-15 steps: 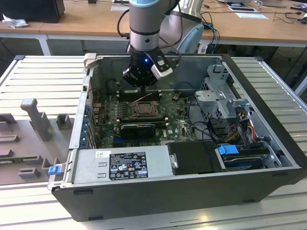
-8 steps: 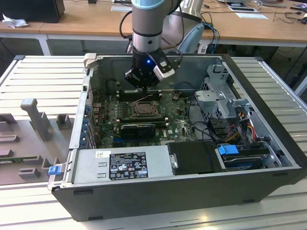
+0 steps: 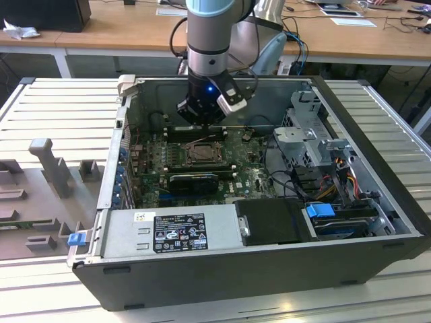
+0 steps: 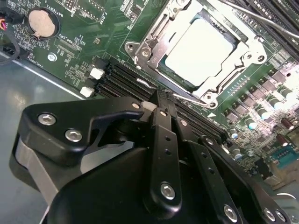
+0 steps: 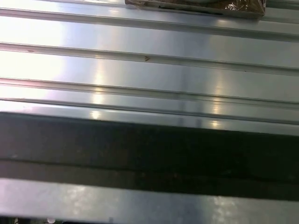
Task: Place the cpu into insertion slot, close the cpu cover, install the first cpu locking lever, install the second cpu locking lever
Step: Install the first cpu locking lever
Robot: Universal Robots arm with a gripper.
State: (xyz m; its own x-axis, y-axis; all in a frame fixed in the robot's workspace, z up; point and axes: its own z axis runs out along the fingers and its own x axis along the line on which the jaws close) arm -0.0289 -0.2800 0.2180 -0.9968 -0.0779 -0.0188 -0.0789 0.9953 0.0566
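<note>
Inside the open computer case (image 3: 377, 182), my gripper (image 3: 202, 120) hangs just behind the insertion slot (image 3: 202, 153) on the green board. In the second wrist view the cpu (image 4: 198, 49) lies flat in the slot, its pale silver top showing. The cpu cover (image 4: 154, 42), a silver frame, lies down around it. A thin locking lever (image 4: 189, 99) runs along the socket's near edge, right at the tips of my gripper (image 4: 161, 100). The black fingers (image 4: 161, 140) are pressed together with nothing between them. A second thin lever (image 4: 261, 18) runs along the far side of the socket.
Black memory slots (image 4: 126, 79) lie between my gripper and the socket. A coin battery (image 4: 39, 21) sits on the board. The power supply (image 3: 175, 232), a drive cage (image 3: 310, 134) and cables crowd the case. Grey fixtures (image 3: 47, 168) stand on the ribbed table (image 5: 140, 46).
</note>
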